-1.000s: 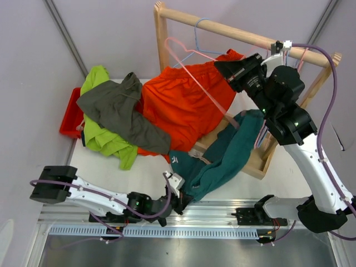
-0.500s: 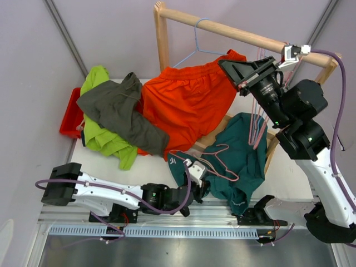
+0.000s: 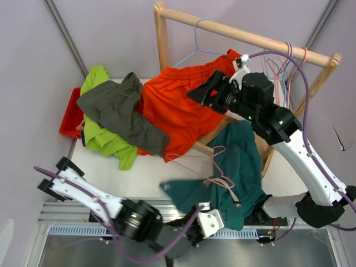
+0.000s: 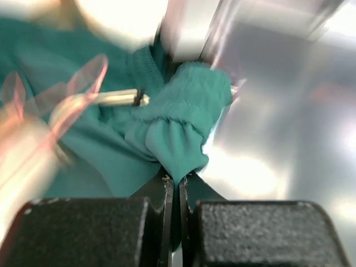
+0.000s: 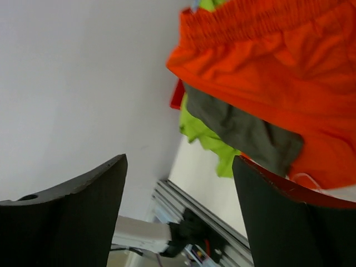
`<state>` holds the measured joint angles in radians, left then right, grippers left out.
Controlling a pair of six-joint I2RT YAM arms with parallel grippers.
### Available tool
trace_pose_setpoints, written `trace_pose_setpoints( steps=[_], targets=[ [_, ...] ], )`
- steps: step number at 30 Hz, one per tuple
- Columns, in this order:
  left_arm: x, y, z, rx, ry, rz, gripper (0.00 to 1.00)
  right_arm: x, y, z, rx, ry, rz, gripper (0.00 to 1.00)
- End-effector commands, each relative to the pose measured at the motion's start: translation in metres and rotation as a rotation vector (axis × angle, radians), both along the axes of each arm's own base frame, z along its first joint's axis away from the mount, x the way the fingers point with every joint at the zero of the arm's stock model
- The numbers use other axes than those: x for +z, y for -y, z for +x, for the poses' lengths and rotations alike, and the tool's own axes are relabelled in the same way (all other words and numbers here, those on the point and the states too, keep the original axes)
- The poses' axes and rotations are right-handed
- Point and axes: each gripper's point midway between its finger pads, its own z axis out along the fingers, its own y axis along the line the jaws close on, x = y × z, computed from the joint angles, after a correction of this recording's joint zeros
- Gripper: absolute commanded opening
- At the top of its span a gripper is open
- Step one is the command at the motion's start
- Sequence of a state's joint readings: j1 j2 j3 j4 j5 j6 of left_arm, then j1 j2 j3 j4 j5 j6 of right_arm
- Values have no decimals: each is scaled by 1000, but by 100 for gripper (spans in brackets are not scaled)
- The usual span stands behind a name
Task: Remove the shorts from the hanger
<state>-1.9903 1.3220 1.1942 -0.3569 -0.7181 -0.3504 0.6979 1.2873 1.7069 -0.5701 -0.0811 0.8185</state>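
L gripper [image 3: 203,222] is pinching the teal shorts [image 3: 239,167] tight at the table's near edge, w/ a pink hanger [image 3: 214,167] lying on them. R gripper [image 3: 203,94] is hanging w/ fingers wide apart, holding nothing, over the orange shorts [image 3: 178,108] by the wooden rack [image 3: 161,39]. Grey shorts [image 3: 119,114] and lime shorts [image 3: 103,139] are piling by the red bin [image 3: 69,114] at the far-left corner. L wrist cam alone is showing the waistband fold [image 4: 178,139] squeezed between the fingers.
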Motion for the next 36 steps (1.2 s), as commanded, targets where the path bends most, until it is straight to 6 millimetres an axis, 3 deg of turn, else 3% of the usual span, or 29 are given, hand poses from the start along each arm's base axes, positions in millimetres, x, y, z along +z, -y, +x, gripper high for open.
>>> trace_pose_setpoints(
  steps=[1,3,4,7,9,11,12,15,17,18,19,23,24,26,27,29,32,36],
  targets=[
    [160,-45,40,102,135,-171,0,-20,12,-19,20,0,-108,86],
    [196,-62,58,112,244,-188,0,-17,26,-20,-28,17,-117,88],
    [243,-81,70,132,245,-282,0,-10,35,-26,-40,41,-115,89],
    [318,-123,109,238,355,-387,0,-7,59,-33,-110,62,-149,93],
    [353,-157,149,391,424,-425,0,-4,68,-35,-134,75,-155,95],
    [376,-188,180,524,448,-460,0,-2,77,-40,-150,87,-161,96],
    [381,-210,208,659,493,-434,0,-4,78,-41,-150,87,-166,97],
    [390,-251,247,855,594,-376,0,-6,84,-47,-151,95,-167,97],
    [388,-264,263,921,644,-293,0,-8,86,-49,-151,98,-166,97],
    [386,-274,282,1006,655,-258,0,-9,85,-50,-147,101,-166,98],
    [382,-269,289,986,671,-239,0,-9,86,-49,-150,104,-166,98],
    [370,-295,322,1104,656,-211,0,-17,83,-48,-135,101,-185,98],
    [365,-312,335,1177,628,-218,0,-18,82,-48,-129,101,-186,98],
    [359,-313,356,1185,597,-212,0,-21,79,-49,-113,100,-193,98],
    [358,-332,367,1254,579,-228,0,-26,78,-48,-109,92,-199,98],
    [344,-334,399,1274,545,-201,0,-29,74,-50,-88,92,-196,98],
    [332,-391,443,1447,485,-253,0,-39,68,-54,-44,80,-201,98],
    [299,-434,499,1517,388,-289,0,-58,65,-63,16,52,-240,98]
  ],
)
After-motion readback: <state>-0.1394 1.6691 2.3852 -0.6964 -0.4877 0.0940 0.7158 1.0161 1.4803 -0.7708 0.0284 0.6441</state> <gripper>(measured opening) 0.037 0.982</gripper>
